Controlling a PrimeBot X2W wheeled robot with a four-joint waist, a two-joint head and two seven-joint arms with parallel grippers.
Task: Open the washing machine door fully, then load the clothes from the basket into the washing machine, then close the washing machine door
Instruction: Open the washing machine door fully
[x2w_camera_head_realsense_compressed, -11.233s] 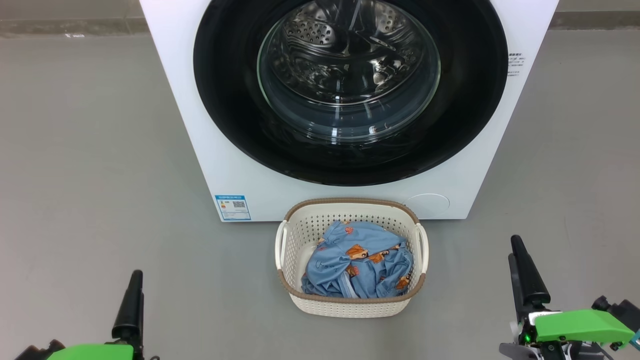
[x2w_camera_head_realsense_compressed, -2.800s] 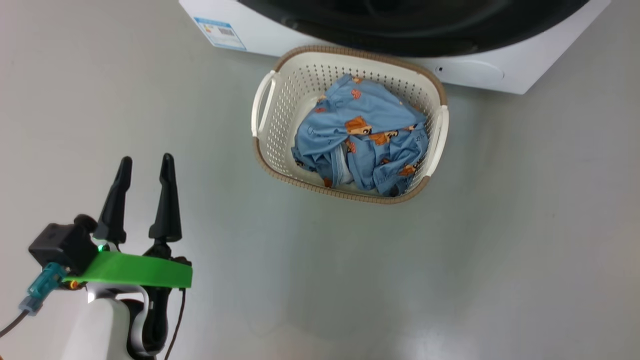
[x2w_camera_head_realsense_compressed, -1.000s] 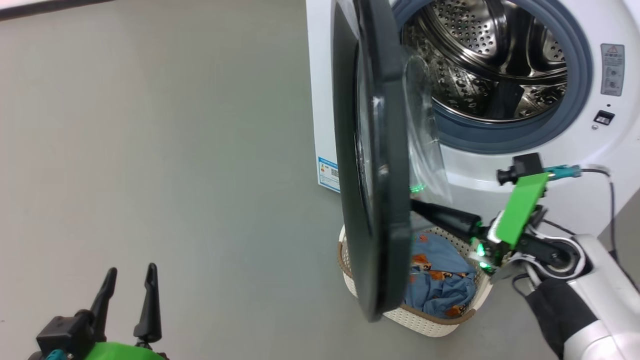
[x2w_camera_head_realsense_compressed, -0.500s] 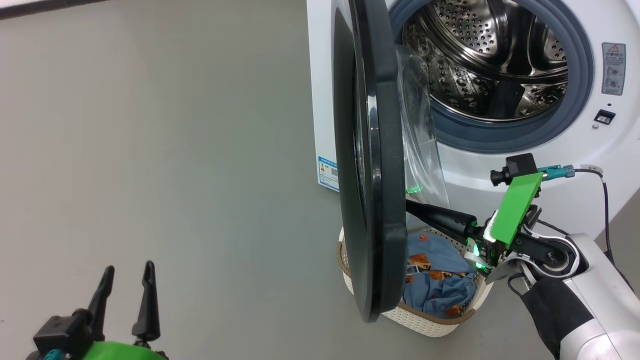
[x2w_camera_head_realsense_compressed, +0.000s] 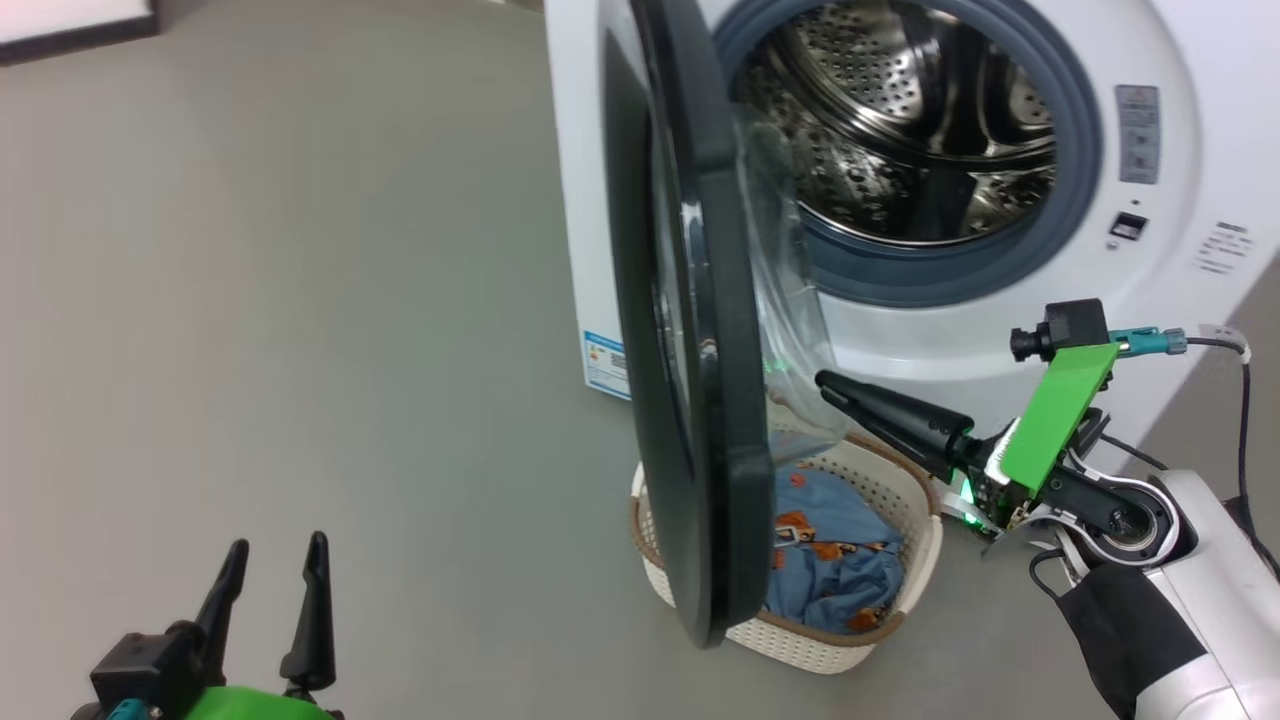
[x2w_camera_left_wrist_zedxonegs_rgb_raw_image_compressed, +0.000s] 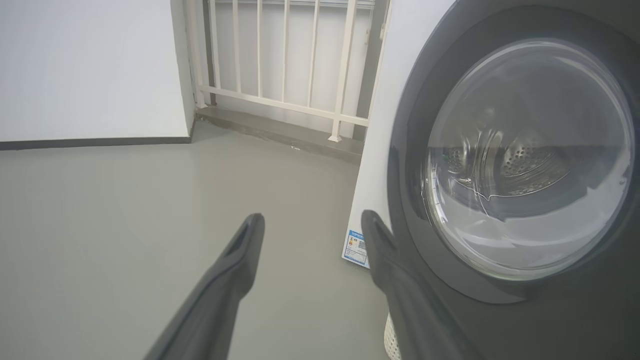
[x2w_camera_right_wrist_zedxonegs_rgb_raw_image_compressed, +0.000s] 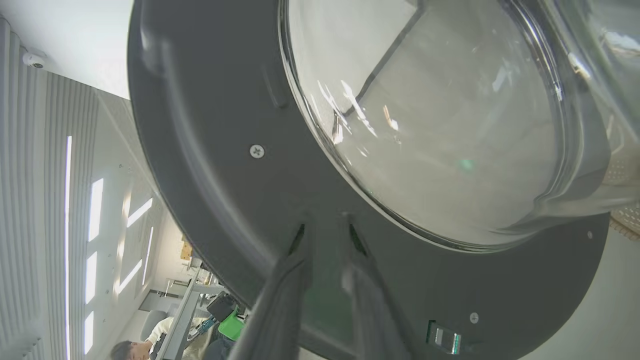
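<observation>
The right gripper (x2w_camera_right_wrist_zedxonegs_rgb_raw_image_compressed: 326, 233) is holding its jaws narrowly apart with nothing between them, tips close to the dark inner rim of the washing machine door (x2w_camera_right_wrist_zedxonegs_rgb_raw_image_compressed: 210, 165); contact cannot be confirmed. The left gripper (x2w_camera_head_realsense_compressed: 277, 545) is hanging low over the floor (x2w_camera_head_realsense_compressed: 300, 300) with its jaws spread wide and empty, well apart from everything.

Half a second earlier the right fingertip was hidden behind the door's edge. Now it is showing clear of that edge in the head view, and the whole picture has shifted, so the camera has moved. The door is standing edge-on, out from the washing machine (x2w_camera_head_realsense_compressed: 900, 330), with the drum (x2w_camera_head_realsense_compressed: 900, 140) exposed.

The clothes (x2w_camera_head_realsense_compressed: 835, 560) are lying in the basket (x2w_camera_head_realsense_compressed: 790, 640), which is sitting on the floor just before the machine, partly behind the door. The left wrist view is showing the door's outer face and glass. The right wrist view is showing its inner face, the bulging bowl and two screws.
</observation>
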